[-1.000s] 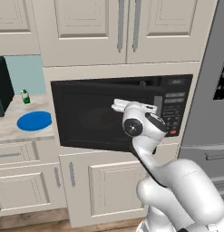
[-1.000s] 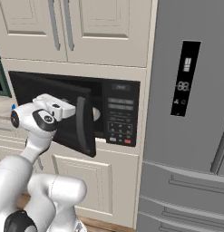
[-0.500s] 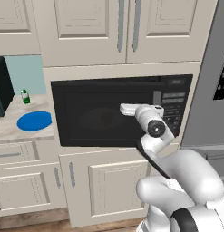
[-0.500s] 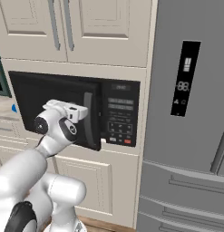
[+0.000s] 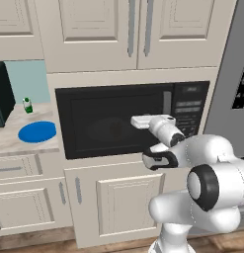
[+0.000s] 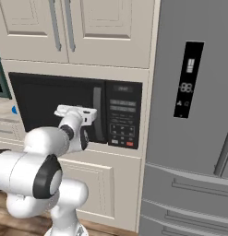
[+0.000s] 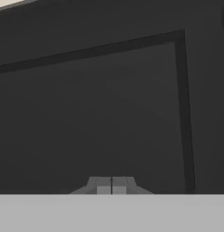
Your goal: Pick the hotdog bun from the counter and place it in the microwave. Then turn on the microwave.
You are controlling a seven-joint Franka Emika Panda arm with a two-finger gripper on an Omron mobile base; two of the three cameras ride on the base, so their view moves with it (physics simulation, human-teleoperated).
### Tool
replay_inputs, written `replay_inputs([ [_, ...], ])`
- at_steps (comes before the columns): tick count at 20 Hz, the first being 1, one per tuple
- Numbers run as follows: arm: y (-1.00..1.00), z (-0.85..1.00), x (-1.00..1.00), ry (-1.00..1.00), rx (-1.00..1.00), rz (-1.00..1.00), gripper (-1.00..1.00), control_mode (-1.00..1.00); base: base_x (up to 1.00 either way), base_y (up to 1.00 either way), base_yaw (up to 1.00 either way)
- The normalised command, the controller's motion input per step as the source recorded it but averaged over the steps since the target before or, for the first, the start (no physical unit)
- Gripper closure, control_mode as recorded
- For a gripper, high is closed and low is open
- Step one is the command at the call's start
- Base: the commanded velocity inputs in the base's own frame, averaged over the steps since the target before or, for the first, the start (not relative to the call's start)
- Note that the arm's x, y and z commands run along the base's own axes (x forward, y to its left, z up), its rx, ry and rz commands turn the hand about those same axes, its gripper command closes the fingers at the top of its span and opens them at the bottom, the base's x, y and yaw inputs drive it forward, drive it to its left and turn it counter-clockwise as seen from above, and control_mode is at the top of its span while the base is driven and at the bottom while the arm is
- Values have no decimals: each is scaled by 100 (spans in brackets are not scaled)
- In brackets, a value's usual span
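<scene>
The black microwave [image 5: 103, 123] [image 6: 51, 101] is built in under cream cabinets, and its dark glass door stands closed. My gripper [image 5: 152, 120] [image 6: 75, 112] is shut with nothing in it, and it is level with the door glass just left of the vertical handle [image 5: 167, 104] [image 6: 98, 113]. In the hand view the closed fingertips [image 7: 111, 186] point at the dark door glass [image 7: 109, 99] from close up. The button panel [image 5: 188, 106] [image 6: 122, 122] lies to the right of the handle. The hotdog bun is out of view. The beige counter [image 5: 10, 141] runs along the left.
A round blue plate [image 5: 37, 132], a small green bottle [image 5: 27, 105] and a dark green box appliance [image 5: 2, 99] stand on the counter. A grey fridge [image 6: 194, 115] rises right of the microwave. Cream cabinet doors sit above and below it.
The microwave door has swung from ajar to closed. My hand moved right and in toward the door with it. The gripper stayed shut.
</scene>
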Motion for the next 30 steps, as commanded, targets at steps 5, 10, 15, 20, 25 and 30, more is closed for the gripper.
replay_inputs([
  [5,0,0,42,3,0,13,100,-100,0,0,0],
  [10,0,1,5,0,0,10,100,-100,0,0,0],
  [15,0,28,-94,0,-2,8,100,-100,0,0,0],
  [20,0,85,-100,0,-3,4,100,-100,0,0,0],
  [25,-13,61,-100,6,-2,0,100,-100,0,0,0],
  [30,-41,38,-75,36,0,0,100,-100,0,0,0],
])
